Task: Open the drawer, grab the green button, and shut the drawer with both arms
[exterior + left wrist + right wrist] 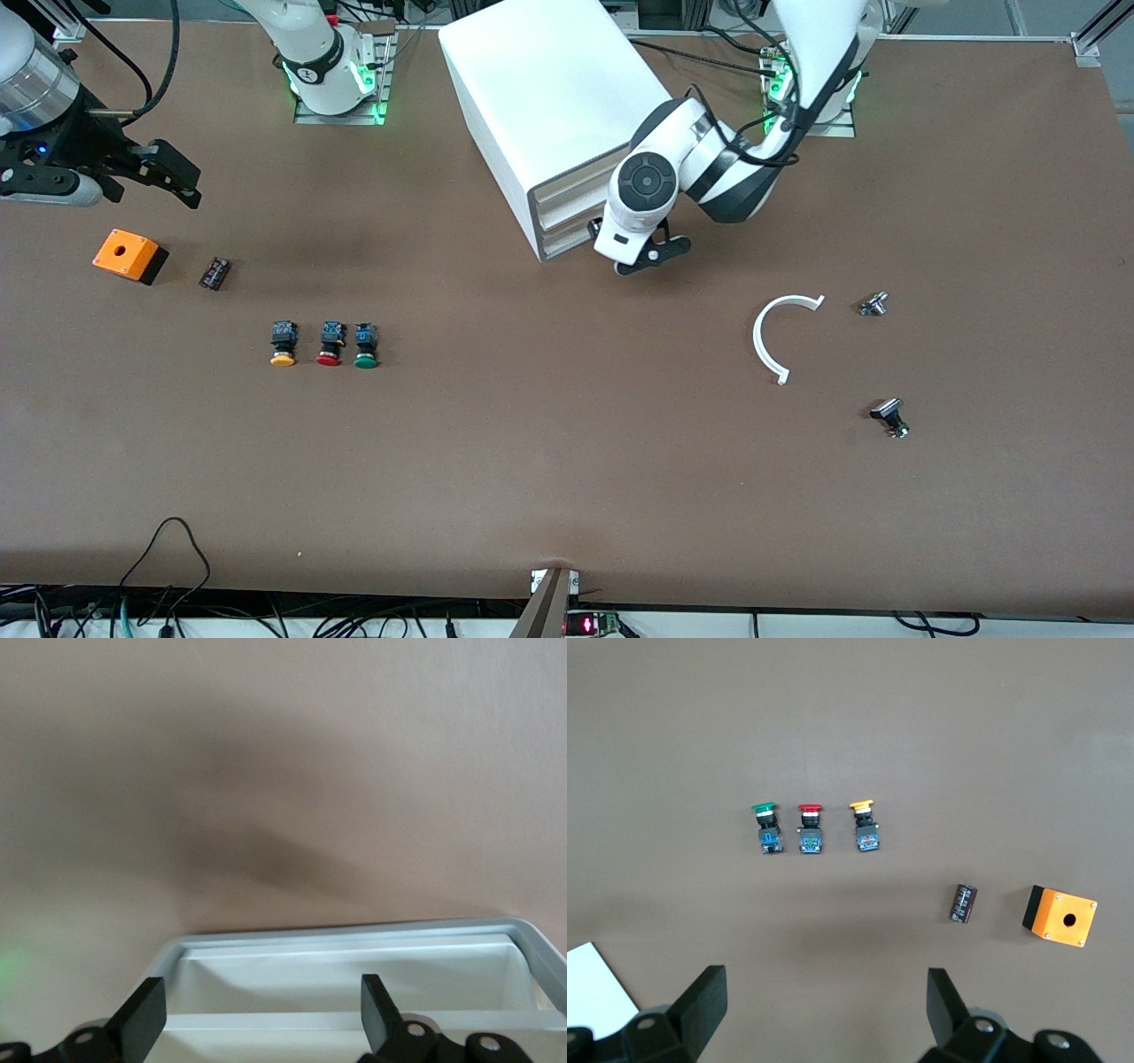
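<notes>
The left tool (654, 255) sits at the grey-edged front of the white cabinet (549, 97), some way above the table. In the front view the arm's wrist covers most of the tool and part of the cabinet front, so only the black fingertip ends show below the wrist. The left wrist view shows its fingers (142, 1017) spread wide, with nothing between them, over a white tray-like rim (354, 943) that is cut off at the picture's edge; whether this is the drawer pulled out cannot be told.

The right tool (168, 173) hangs in the air over the right arm's end of the table (567, 461), partly cut off by the edge of the front view. Its fingers (700, 1005) are spread apart and hold nothing.

The button (366, 346) with the green cap lies on the table, not in the drawer, well apart from both tools. It is the one nearest the cabinet in a row of three, beside the red-capped button (330, 344), with the yellow-capped button (283, 344) next along. Toward the right arm's end lie a small dark part (214, 273) and an orange box (129, 256). Toward the left arm's end lie a white curved piece (771, 337) and two small metal parts (873, 305) (890, 416), too small to make out.
</notes>
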Action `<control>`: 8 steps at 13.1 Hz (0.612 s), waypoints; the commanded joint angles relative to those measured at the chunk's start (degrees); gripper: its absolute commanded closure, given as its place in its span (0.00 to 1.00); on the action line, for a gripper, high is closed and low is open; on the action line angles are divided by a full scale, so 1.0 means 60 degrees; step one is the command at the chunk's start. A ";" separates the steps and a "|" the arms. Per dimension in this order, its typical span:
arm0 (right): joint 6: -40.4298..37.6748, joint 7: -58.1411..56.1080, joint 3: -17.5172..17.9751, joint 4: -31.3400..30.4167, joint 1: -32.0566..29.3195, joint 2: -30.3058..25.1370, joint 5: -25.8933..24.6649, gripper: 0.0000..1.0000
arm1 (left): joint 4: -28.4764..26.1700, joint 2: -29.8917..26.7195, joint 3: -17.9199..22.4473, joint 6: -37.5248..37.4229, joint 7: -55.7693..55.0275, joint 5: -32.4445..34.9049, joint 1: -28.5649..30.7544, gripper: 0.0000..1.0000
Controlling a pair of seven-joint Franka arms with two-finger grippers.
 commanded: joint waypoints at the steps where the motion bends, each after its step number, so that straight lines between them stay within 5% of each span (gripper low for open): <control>1: 0.0434 -0.0075 0.0063 -0.0124 -0.0120 0.0161 -0.0034 0.00 | 0.1679 -0.0107 -0.0133 -0.2080 0.0548 0.0581 0.0541 0.04; 6: 0.0728 -0.0033 -0.0127 -0.0139 0.0041 0.0338 -0.0019 0.00 | 0.3031 -0.0165 -0.0103 -0.2906 0.2990 0.1324 0.2137 0.02; 8: 0.0728 -0.0003 -0.0420 -0.0153 0.0217 0.0309 -0.0019 0.00 | 0.3194 -0.0864 -0.0118 -0.3316 0.4630 0.1680 0.2781 0.02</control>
